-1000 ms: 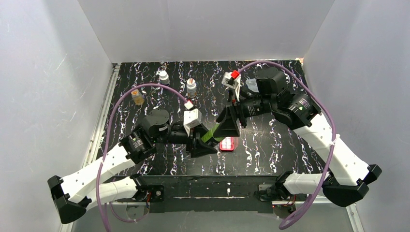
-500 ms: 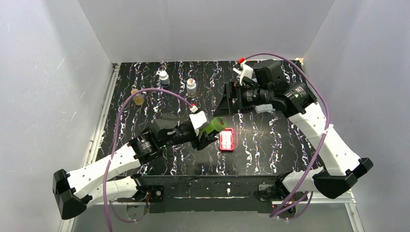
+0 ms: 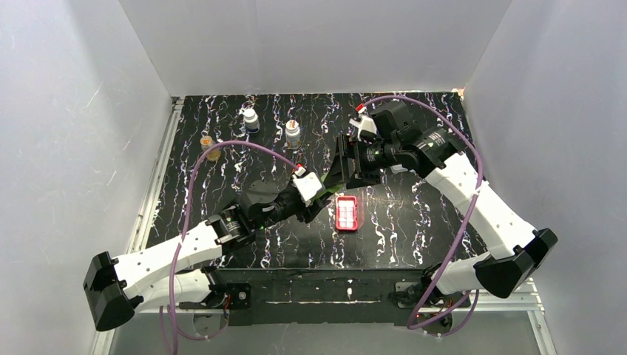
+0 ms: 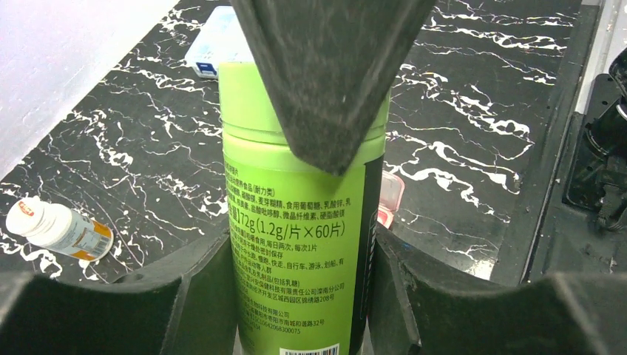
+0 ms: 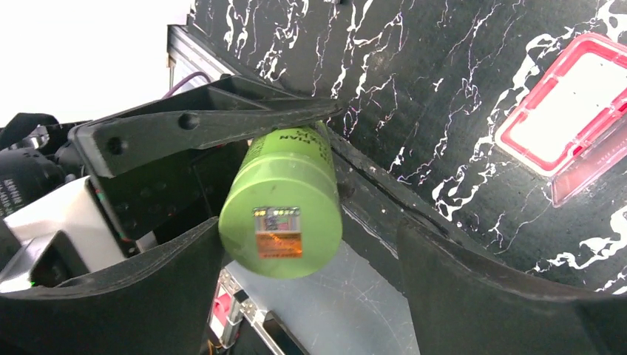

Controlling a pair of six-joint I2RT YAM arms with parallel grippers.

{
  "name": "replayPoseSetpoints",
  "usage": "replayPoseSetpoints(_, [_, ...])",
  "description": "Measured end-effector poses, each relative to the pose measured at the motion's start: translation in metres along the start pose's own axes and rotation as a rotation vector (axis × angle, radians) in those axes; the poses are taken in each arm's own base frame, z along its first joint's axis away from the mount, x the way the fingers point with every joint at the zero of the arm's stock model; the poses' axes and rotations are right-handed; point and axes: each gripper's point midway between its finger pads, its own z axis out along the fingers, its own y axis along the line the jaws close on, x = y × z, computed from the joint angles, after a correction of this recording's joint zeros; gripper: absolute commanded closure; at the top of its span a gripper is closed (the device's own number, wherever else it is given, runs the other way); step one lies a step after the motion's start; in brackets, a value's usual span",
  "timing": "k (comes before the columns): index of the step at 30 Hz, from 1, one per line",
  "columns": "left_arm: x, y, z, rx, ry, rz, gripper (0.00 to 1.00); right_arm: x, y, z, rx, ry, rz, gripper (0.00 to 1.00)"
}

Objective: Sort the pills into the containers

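Observation:
My left gripper (image 3: 314, 198) is shut on the body of a green pill bottle (image 3: 326, 190) and holds it tilted above the table, cap toward the right arm. In the left wrist view the bottle (image 4: 299, 222) fills the gap between my fingers (image 4: 185, 296). My right gripper (image 3: 342, 170) is open, its fingers on either side of the bottle's cap (image 5: 281, 222), with a wide gap on the right side. The red pill case (image 3: 347, 213) lies open on the table just right of the bottle. Its whitish compartments (image 5: 566, 111) show in the right wrist view. No loose pills are visible.
Three small bottles stand at the back left: a white one (image 3: 251, 118), another (image 3: 293, 132) and an amber one (image 3: 211, 148). A white bottle (image 4: 59, 228) and a pale blue box (image 4: 218, 44) show in the left wrist view. The table is black marble-patterned.
My left arm has carried the green bottle down and toward the back. My right gripper has come down, and its open fingers now flank the cap.

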Motion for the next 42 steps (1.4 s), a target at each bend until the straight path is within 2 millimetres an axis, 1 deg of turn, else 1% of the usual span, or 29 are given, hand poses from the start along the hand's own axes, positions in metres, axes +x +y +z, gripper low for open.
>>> replayPoseSetpoints(2, [0.000,0.001,0.000,-0.007,-0.002,0.000,1.00,0.002,-0.003,0.005,0.003,0.011,0.013,0.21])
replayPoseSetpoints(4, [0.002,0.002,0.000,-0.011,0.002,0.000,1.00,0.001,-0.003,0.008,-0.007,0.015,0.019,0.31])
replayPoseSetpoints(8, [0.007,0.001,0.000,-0.014,0.013,0.000,1.00,-0.001,0.001,0.011,-0.027,0.016,0.027,0.59])
replayPoseSetpoints(10, [0.008,0.001,0.000,-0.010,0.015,-0.002,1.00,-0.002,0.002,0.012,-0.031,0.016,0.032,0.67])
replayPoseSetpoints(12, [0.008,-0.001,0.000,0.000,0.016,-0.007,1.00,-0.001,0.002,0.012,-0.034,0.022,0.028,0.71])
replayPoseSetpoints(14, [0.008,-0.005,-0.001,0.017,0.016,-0.017,1.00,0.001,0.003,0.011,-0.043,0.032,0.011,0.72])
replayPoseSetpoints(17, [0.005,-0.013,-0.008,0.067,0.008,-0.056,1.00,0.007,0.007,0.008,-0.082,0.056,-0.059,0.76])
replayPoseSetpoints(20, [-0.005,-0.026,-0.017,0.137,-0.023,-0.120,1.00,0.015,0.017,0.000,-0.146,0.072,-0.148,0.76])
replayPoseSetpoints(23, [-0.026,-0.041,-0.030,0.220,-0.082,-0.193,1.00,0.024,0.035,-0.016,-0.241,0.062,-0.260,0.76])
replayPoseSetpoints(25, [-0.045,-0.049,-0.039,0.277,-0.135,-0.237,1.00,0.028,0.048,-0.029,-0.316,0.035,-0.337,0.71])
replayPoseSetpoints(26, [-0.054,-0.053,-0.043,0.302,-0.156,-0.255,1.00,0.030,0.054,-0.035,-0.352,0.021,-0.373,0.65])
replayPoseSetpoints(28, [-0.071,-0.061,-0.051,0.358,-0.201,-0.293,1.00,0.034,0.067,-0.047,-0.426,-0.008,-0.448,0.46])
replayPoseSetpoints(31, [-0.088,-0.068,-0.058,0.413,-0.245,-0.332,1.00,0.037,0.080,-0.059,-0.501,-0.037,-0.525,0.07])
replayPoseSetpoints(32, [-0.092,-0.073,-0.060,0.446,-0.252,-0.333,1.00,0.036,0.084,-0.061,-0.520,-0.042,-0.540,0.02])
replayPoseSetpoints(34, [-0.091,-0.082,-0.064,0.492,-0.245,-0.326,1.00,0.028,0.089,-0.061,-0.525,-0.064,-0.565,0.02])
replayPoseSetpoints(36, [-0.089,-0.085,-0.064,0.498,-0.240,-0.310,1.00,0.017,0.089,-0.057,-0.494,-0.083,-0.565,0.02])
replayPoseSetpoints(38, [-0.086,-0.078,-0.060,0.457,-0.237,-0.289,1.00,0.010,0.085,-0.054,-0.442,-0.092,-0.535,0.02])
replayPoseSetpoints(41, [-0.077,-0.059,-0.049,0.334,-0.232,-0.234,1.00,0.000,0.075,-0.051,-0.337,-0.100,-0.462,0.02])
replayPoseSetpoints(42, [-0.076,-0.056,-0.048,0.319,-0.230,-0.228,1.00,-0.003,0.071,-0.051,-0.307,-0.098,-0.433,0.02])
